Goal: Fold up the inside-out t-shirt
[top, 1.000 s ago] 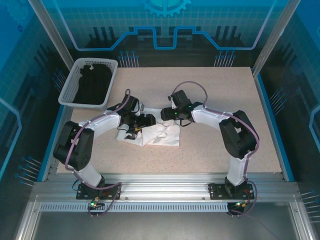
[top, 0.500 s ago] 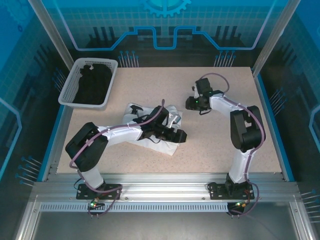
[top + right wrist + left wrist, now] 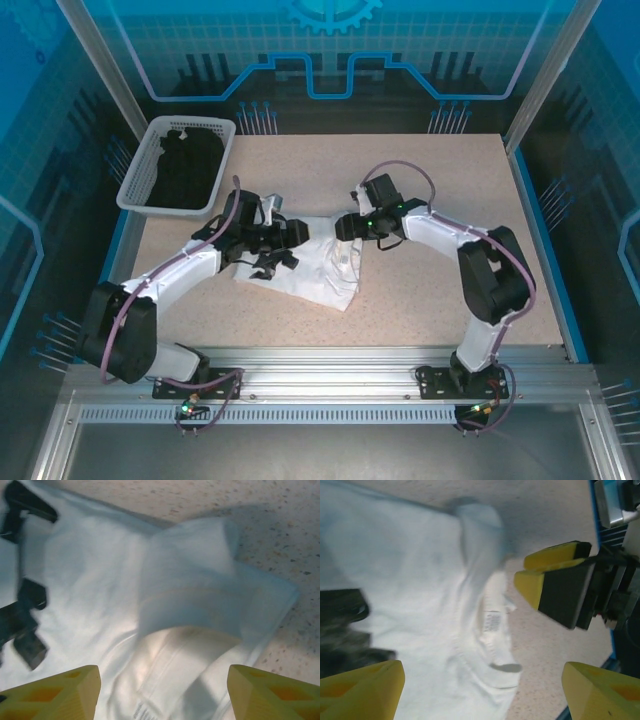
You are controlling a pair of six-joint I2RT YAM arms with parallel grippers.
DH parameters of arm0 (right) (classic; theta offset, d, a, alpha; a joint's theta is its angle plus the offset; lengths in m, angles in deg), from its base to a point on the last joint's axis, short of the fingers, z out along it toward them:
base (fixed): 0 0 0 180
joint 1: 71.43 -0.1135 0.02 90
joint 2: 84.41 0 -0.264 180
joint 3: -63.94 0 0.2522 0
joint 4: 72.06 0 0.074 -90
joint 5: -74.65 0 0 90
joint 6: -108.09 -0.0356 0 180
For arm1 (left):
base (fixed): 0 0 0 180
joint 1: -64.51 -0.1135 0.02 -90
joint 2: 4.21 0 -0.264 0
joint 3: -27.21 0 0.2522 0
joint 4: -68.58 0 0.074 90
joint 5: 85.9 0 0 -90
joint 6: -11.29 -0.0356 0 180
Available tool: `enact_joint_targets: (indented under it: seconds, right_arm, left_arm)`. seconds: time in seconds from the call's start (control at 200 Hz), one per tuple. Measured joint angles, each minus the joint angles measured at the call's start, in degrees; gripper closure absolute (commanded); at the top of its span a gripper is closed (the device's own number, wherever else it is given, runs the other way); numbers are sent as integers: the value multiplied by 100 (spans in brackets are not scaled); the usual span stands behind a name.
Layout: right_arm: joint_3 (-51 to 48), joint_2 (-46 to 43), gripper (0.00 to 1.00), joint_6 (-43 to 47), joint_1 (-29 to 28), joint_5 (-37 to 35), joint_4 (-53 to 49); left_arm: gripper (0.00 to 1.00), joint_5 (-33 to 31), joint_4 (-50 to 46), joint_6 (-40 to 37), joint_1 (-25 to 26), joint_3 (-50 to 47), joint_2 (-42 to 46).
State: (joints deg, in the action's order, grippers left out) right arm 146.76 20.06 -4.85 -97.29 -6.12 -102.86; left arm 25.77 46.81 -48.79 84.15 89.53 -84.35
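The white t-shirt (image 3: 322, 278) lies crumpled mid-tabletop (image 3: 440, 290), its neck label (image 3: 492, 623) showing but too blurred to read. My left tool (image 3: 481, 682) and right tool (image 3: 162, 690) hover over it, both spread wide and pinching nothing. At the far left corner, a basket (image 3: 138, 192) holds a black garment (image 3: 188, 165).

Overhead view is bright, even and sharp. Blue cast on the enclosure walls (image 3: 60, 200), short soft shadows on the table (image 3: 440, 290). Both wrist views are soft and smeared. T-shirt (image 3: 125, 580) is near blown-out white, with a grey shadow beside its raised fold. Yellow fingertips (image 3: 55, 690) at the frame bottom are out of focus.
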Motion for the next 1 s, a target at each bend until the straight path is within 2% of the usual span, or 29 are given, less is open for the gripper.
enact_joint_targets:
  seconds: [0.06,0.15,0.225,0.31,0.59,0.685,0.8,1.0]
  right_arm:
    - [109,289,42,-48,81,35,37]
    - [308,625,69,-76,120,50,46]
    - [382,704,87,-92,125,48,46]
    - [398,686,100,-81,181,31,48]
    - [358,433,98,-42,684,-81,-4]
    - [608,743,87,-37,708,-153,-155]
    - [874,1108,65,35,715,-238,-374]
    - [911,831,48,223,754,-494,-848]
  left_arm:
    - [17,-94,-129,-4,9,-90,15]
    - [17,-249,-291,-26,17,-188,22]
    - [17,-365,-389,-44,17,-229,22]
    - [17,-474,-466,-96,7,-280,35]
    - [17,-756,-651,-229,-166,-365,393]
    - [17,-841,-675,-302,-192,-363,367]
    - [16,-981,-678,-306,-201,-297,223]
    - [16,-1113,-627,-304,-409,96,-256]
